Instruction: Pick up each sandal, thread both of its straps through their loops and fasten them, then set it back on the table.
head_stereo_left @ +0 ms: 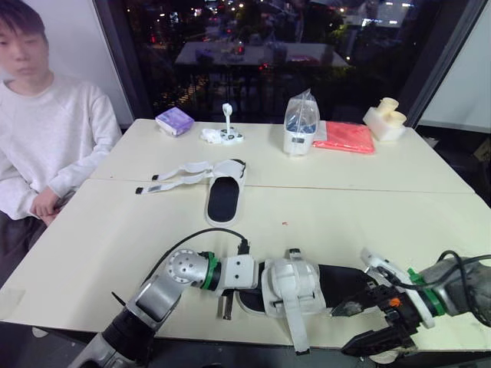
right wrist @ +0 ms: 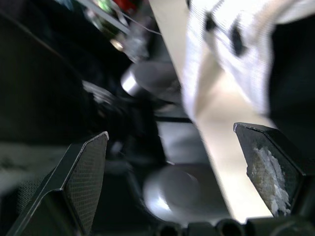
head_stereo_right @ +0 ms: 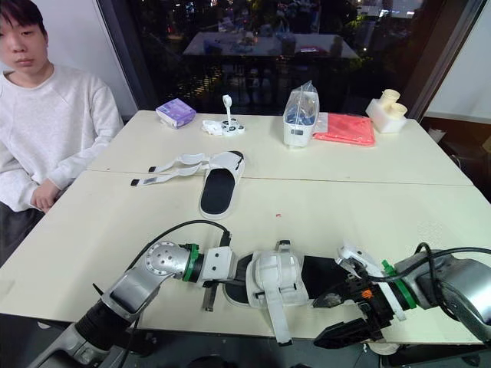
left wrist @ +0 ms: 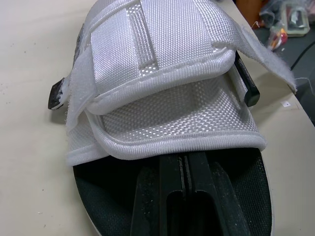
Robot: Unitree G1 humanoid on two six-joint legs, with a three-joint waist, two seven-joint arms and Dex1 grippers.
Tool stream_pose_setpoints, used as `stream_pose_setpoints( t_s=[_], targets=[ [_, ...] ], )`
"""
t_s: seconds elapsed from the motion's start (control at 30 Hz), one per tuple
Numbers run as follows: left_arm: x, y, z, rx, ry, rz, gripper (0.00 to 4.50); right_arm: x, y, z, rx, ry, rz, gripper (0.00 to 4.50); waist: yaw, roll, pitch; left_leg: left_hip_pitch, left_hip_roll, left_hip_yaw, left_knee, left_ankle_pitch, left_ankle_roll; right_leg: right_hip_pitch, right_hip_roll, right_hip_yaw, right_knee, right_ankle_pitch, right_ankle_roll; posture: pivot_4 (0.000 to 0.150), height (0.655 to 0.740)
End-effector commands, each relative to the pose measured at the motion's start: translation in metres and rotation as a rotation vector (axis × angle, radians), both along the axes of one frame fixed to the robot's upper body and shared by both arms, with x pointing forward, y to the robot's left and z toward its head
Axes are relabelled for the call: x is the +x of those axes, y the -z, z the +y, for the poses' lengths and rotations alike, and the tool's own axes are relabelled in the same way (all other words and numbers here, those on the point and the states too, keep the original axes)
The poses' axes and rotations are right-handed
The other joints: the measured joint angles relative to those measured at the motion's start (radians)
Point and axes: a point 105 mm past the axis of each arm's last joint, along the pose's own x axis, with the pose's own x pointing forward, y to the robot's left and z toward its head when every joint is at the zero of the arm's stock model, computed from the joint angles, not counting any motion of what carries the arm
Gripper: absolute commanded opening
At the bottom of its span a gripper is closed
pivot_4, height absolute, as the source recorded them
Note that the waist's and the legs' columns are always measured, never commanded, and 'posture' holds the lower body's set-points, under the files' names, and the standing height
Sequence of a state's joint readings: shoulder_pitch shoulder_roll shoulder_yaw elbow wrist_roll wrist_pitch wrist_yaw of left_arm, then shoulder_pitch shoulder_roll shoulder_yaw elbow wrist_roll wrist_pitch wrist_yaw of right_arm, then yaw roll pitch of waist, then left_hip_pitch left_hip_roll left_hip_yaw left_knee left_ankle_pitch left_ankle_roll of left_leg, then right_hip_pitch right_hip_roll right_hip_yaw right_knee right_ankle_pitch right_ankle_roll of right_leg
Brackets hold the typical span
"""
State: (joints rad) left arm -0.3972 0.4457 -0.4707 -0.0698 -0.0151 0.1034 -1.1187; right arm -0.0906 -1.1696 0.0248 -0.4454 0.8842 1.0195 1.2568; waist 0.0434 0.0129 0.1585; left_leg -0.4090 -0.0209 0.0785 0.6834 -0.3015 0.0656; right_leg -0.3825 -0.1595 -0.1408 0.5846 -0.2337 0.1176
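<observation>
The near sandal (head_stereo_left: 295, 287), with white woven straps and a black insole, lies at the table's front edge; one strap end (head_stereo_left: 298, 337) hangs toward the edge. My left gripper (left wrist: 184, 172) is shut, its fingers lying together on the insole (left wrist: 246, 196) just under the lower strap (left wrist: 172, 123). My right gripper (head_stereo_left: 354, 328) is open at the sandal's other end, over the table edge, with nothing between its fingers (right wrist: 273, 167). The second sandal (head_stereo_left: 224, 196) lies mid-table with both straps (head_stereo_left: 175, 176) spread out to the left, unfastened.
A person sits at the table's left side (head_stereo_left: 46, 138). Along the far edge stand a purple box (head_stereo_left: 174, 121), a small white gadget (head_stereo_left: 224, 134), a clear bagged container (head_stereo_left: 301, 124), a red cloth (head_stereo_left: 345, 136) and a white block (head_stereo_left: 385, 119). A seam (head_stereo_left: 345, 188) crosses the table.
</observation>
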Motion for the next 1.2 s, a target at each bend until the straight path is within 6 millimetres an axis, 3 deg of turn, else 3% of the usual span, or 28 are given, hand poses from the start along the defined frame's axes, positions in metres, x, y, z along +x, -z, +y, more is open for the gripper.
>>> stream_pose_setpoints(
  t_s=[0.03,0.27,0.67,1.0,1.1,1.2],
  targets=[
    [-0.017,0.033,0.001,0.097,0.023,0.111,0.0,-0.007,-0.002,0.017,0.063,0.011,0.073,4.43,-0.001,0.0,0.0,0.0,0.0,0.0,0.0,0.0,0.0,0.0,0.0,0.0,-0.001,0.0,0.0,0.15,0.74],
    [-0.019,0.036,0.002,0.1,0.018,0.117,0.0,-0.004,0.012,0.031,0.087,0.095,0.102,4.43,0.0,0.0,0.0,0.0,-0.001,0.0,0.0,-0.001,0.0,0.001,0.0,-0.001,-0.002,0.001,0.003,0.15,0.74],
    [-0.021,0.042,0.002,0.109,0.027,0.107,0.0,0.003,0.018,0.033,0.091,0.194,0.11,4.43,-0.001,0.0,0.0,0.0,-0.001,0.0,0.0,-0.001,0.0,0.002,0.0,-0.001,-0.002,0.002,0.003,0.15,0.74],
    [-0.024,0.051,0.003,0.113,0.033,0.106,0.0,0.005,0.024,0.047,0.145,0.254,0.148,4.43,0.0,0.001,-0.001,0.0,-0.001,0.0,0.0,-0.001,0.0,0.002,0.0,-0.001,-0.002,0.002,0.003,0.15,0.74],
    [-0.024,0.055,0.004,0.115,0.033,0.106,0.0,0.007,0.025,0.048,0.153,0.273,0.152,3.6,0.0,0.001,-0.001,0.0,-0.001,0.0,0.0,-0.001,0.001,0.002,0.0,-0.001,-0.002,0.002,0.003,0.15,0.74],
    [-0.023,0.057,0.004,0.116,0.034,0.104,0.0,0.012,0.023,0.048,0.163,0.29,0.144,2.09,0.001,0.002,-0.001,0.0,-0.001,0.0,0.0,-0.001,0.001,0.002,0.0,-0.001,-0.002,0.002,0.003,0.15,0.74]
  ],
)
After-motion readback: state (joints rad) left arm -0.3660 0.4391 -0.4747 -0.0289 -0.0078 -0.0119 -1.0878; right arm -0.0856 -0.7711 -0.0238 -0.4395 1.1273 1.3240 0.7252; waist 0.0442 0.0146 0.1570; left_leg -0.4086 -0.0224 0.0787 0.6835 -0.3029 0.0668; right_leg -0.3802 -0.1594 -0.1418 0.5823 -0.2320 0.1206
